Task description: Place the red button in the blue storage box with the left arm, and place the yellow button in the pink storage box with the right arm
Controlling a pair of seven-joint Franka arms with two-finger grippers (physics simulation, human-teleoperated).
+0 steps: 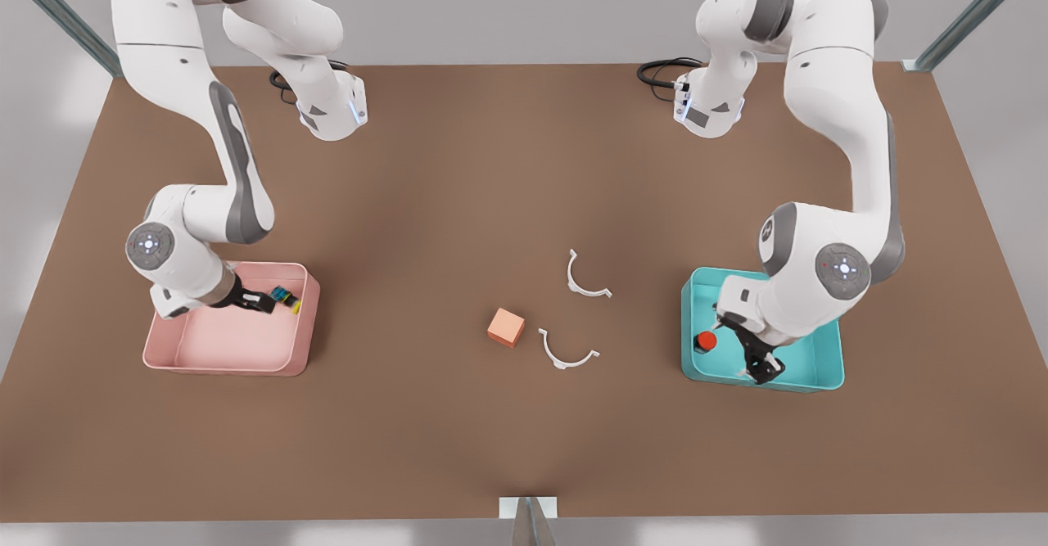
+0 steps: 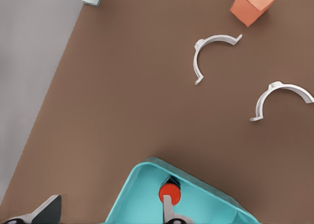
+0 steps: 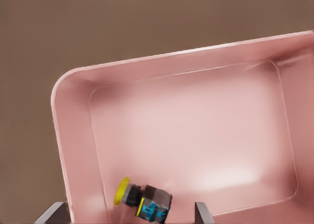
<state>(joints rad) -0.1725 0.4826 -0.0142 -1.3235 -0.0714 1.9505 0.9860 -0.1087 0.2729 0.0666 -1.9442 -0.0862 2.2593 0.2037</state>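
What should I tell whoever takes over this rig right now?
Left gripper: jaws open, low over the blue storage box, holding nothing.
Right gripper: jaws open, over the pink storage box, holding nothing.
Red button: inside the blue box near a wall, released.
Yellow button: tipped on its side inside the pink box, against a wall.
Done: both buttons are in their boxes.
Left: lift both arms clear. The orange cube and two white clips on the table are not part of the job.

Red button (image 1: 706,340) in blue storage box (image 1: 823,366); yellow button (image 1: 288,299) in pink storage box (image 1: 237,343) — well apart.
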